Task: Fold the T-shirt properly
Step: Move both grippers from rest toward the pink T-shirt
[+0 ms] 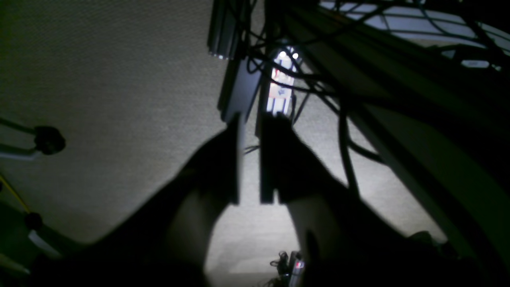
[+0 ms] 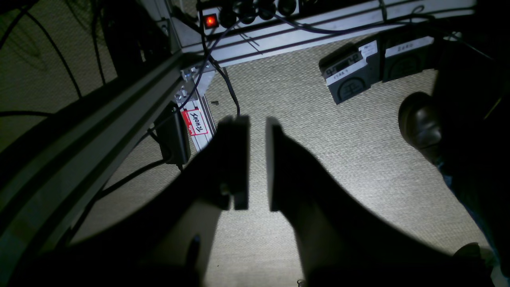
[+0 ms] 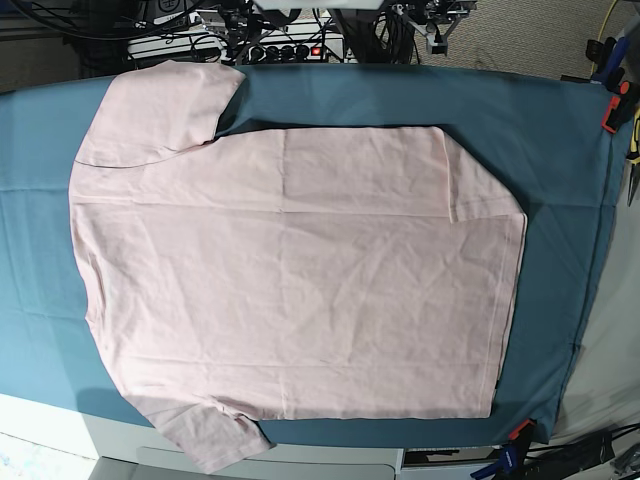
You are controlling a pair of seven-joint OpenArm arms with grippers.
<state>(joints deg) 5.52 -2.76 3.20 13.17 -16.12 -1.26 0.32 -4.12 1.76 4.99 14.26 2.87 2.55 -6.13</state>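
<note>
The T-shirt (image 3: 290, 280) lies flat and spread out, plain pink side up, filling most of the teal table cloth (image 3: 560, 130) in the base view. Its long axis runs left to right across that picture: the shoulder end with both sleeves sits at the picture's left, the straight hem at the picture's right. One sleeve (image 3: 160, 110) points toward the top edge, the other sleeve (image 3: 205, 440) hangs off the near edge of the table at the bottom. A fold shows along the upper right part of the body. Both grippers appear at the top edge of the base view; both wrist cameras look down at beige carpet (image 1: 119, 99) beside the frame and cables, away from the shirt. The left gripper (image 1: 250, 159) has a narrow gap between its fingers with nothing in it; the right gripper (image 2: 257, 161) is the same, slightly parted and empty, with foot pedals (image 2: 358, 69) and a dark shoe (image 2: 420, 123) on the floor beyond it
</note>
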